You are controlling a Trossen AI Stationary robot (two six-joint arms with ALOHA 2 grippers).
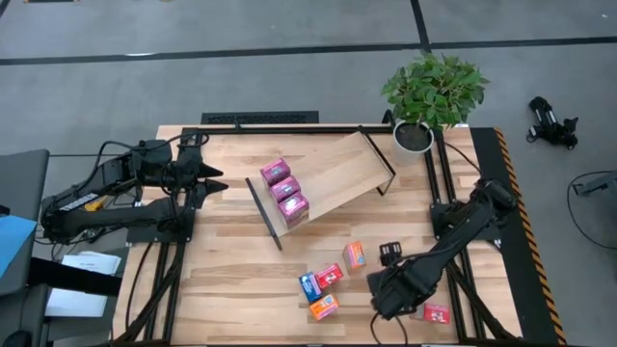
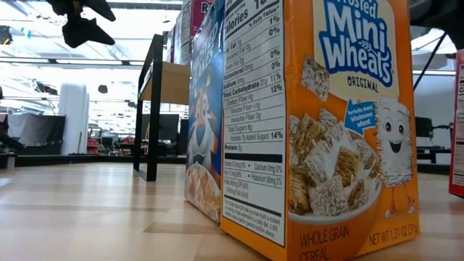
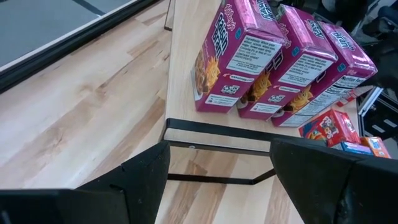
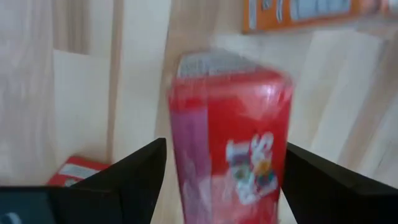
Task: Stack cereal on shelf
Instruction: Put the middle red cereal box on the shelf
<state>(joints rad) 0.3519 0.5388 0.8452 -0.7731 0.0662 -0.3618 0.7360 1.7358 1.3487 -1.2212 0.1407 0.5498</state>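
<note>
Three magenta cereal boxes (image 1: 286,189) stand in a row on the tilted light-wood shelf (image 1: 342,169), near its lower black bracket (image 3: 217,134). My left gripper (image 1: 217,183) hovers open to the left of that bracket, touching nothing. Loose boxes lie near the table's near edge: orange-red (image 1: 354,254), red (image 1: 329,276), blue (image 1: 309,285), orange (image 1: 324,307) and another red (image 1: 437,312). My right gripper (image 4: 224,168) is open, and its fingers stand on either side of a blurred upright red box (image 4: 233,137). In the high view, that arm's gripper (image 1: 381,289) hides this box.
A potted plant (image 1: 431,96) stands at the table's far right corner. In the low view the orange Mini Wheats box (image 2: 319,130) and the blue box (image 2: 206,123) fill the foreground. Bare slatted tabletop (image 1: 231,270) lies between the left arm and the loose boxes.
</note>
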